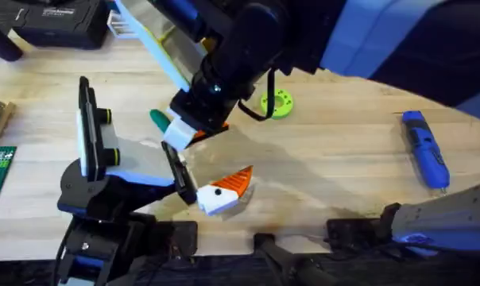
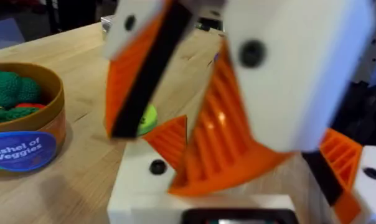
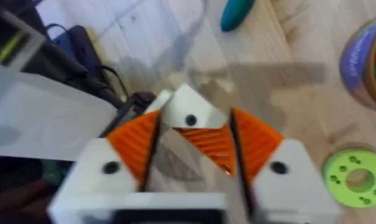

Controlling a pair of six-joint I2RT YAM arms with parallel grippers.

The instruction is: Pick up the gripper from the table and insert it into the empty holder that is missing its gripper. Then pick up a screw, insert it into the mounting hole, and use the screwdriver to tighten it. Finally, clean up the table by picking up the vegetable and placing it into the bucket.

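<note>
Nearest the bases, the left gripper (image 1: 224, 192) lies low over the table (image 1: 343, 171) with its fingers apart, the holder (image 1: 179, 173) being its own finger mount. Just beyond, the right gripper (image 1: 183, 135) is open around the gripper (image 3: 189, 107), the white wedge between its orange pads (image 3: 135, 146). Farther off lie the vegetable (image 1: 159, 119), the green disc (image 1: 276, 103) and, well apart to the right, the screwdriver (image 1: 425, 148); the bucket (image 2: 26, 152) stands on the wood in the left wrist view.
</note>
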